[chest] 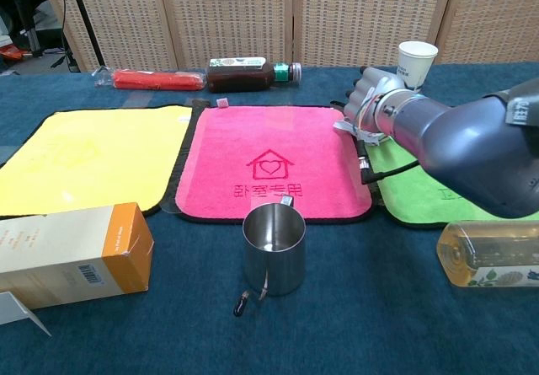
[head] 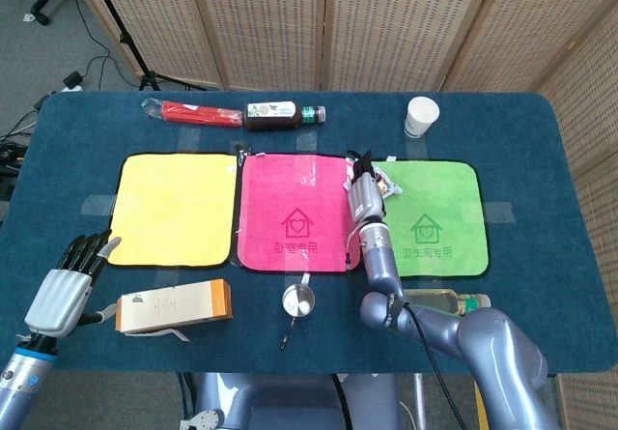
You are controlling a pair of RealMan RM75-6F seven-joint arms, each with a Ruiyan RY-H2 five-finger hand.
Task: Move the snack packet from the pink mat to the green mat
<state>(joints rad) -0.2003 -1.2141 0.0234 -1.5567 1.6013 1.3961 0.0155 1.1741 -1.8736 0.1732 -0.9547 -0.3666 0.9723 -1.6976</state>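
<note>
My right hand grips the snack packet, a crinkly white and red wrapper that sticks out to the hand's right. In the head view the hand hangs over the seam between the pink mat and the green mat. In the chest view the same hand is low over the far left corner of the green mat, past the pink mat; the fingers hide most of the packet. My left hand rests open at the table's near left, holding nothing.
A yellow mat lies left of the pink one. An orange box, a steel cup and a lying plastic bottle line the near side. A paper cup, a dark bottle and a red packet sit at the back.
</note>
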